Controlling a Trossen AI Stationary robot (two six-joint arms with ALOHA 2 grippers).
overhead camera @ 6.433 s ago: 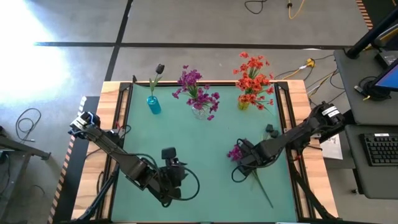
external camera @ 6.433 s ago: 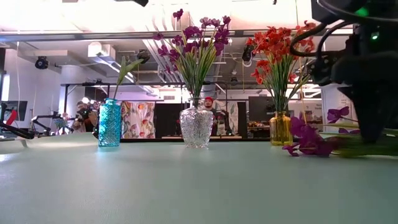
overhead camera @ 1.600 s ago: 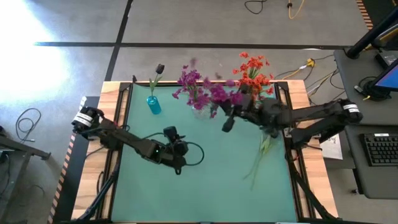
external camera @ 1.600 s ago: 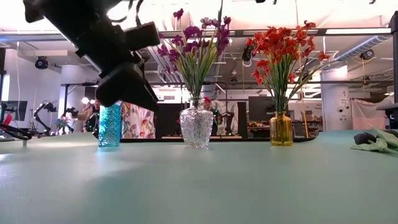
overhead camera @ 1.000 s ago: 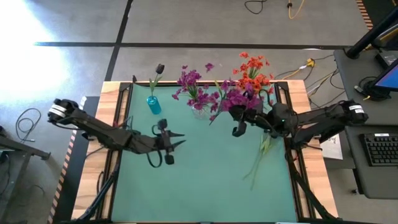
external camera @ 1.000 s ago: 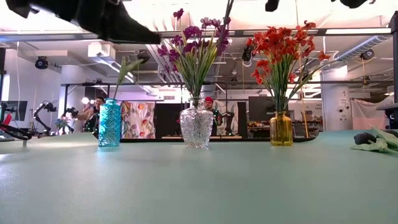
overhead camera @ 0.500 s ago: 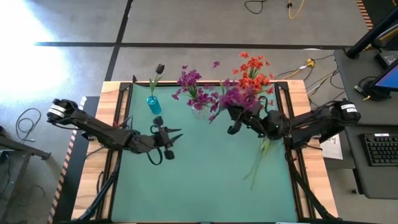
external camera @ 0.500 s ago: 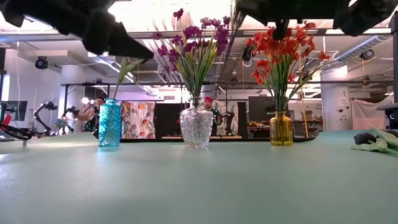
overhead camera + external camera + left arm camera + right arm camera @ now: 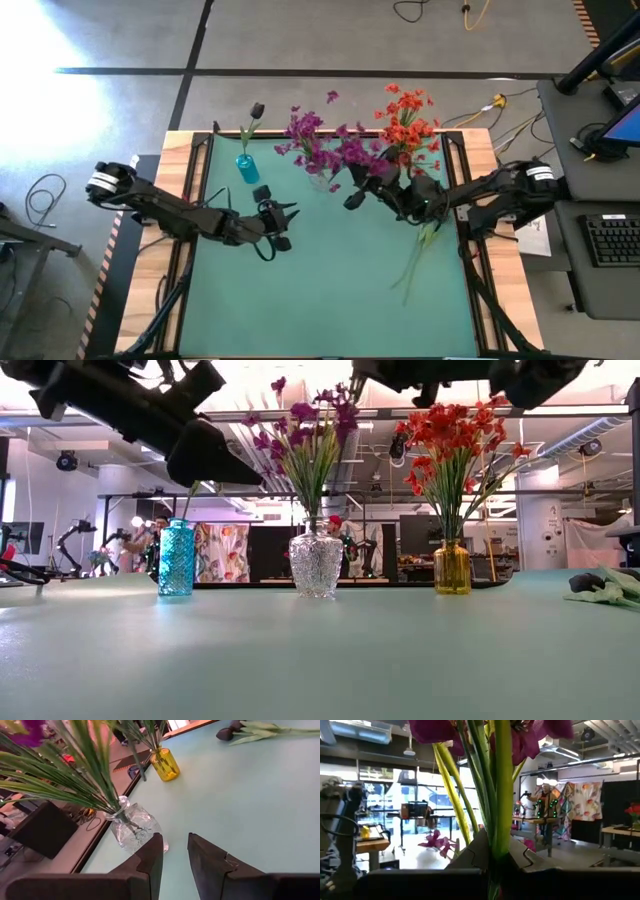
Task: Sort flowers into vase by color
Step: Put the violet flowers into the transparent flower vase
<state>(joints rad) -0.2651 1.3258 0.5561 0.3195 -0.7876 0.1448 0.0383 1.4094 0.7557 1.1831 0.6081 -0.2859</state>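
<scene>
My right gripper (image 9: 388,186) is shut on a magenta-purple flower (image 9: 348,152), held high between the clear vase (image 9: 320,178) and the yellow vase (image 9: 392,168). The clear vase holds magenta flowers (image 9: 303,128). The yellow vase holds orange-red flowers (image 9: 405,122). A blue vase (image 9: 247,167) holds one dark bud (image 9: 257,109). My left gripper (image 9: 284,213) hovers near the clear vase (image 9: 134,827), open by a narrow gap with nothing in it. More flowers (image 9: 420,250) lie flat on the mat at the right. My right gripper pinches the flower's green stem (image 9: 502,827) between its two fingers, with thin leaves beside it. The stem runs across the fingers, and the magenta heads (image 9: 437,730) stand beyond them. The flower is lifted clear of the table; its lower end is hidden.
A dark bud with green leaves (image 9: 250,730) lies on the mat at the right, also seen low in the low view (image 9: 600,585). The three vases stand in a row along the far edge. The near half of the green mat (image 9: 320,300) is bare.
My right gripper has carried the magenta flower toward the table's left, nearer the clear vase, rising a lot and tipping upward. My left gripper has moved toward the far edge, nearer the clear vase, and has come down.
</scene>
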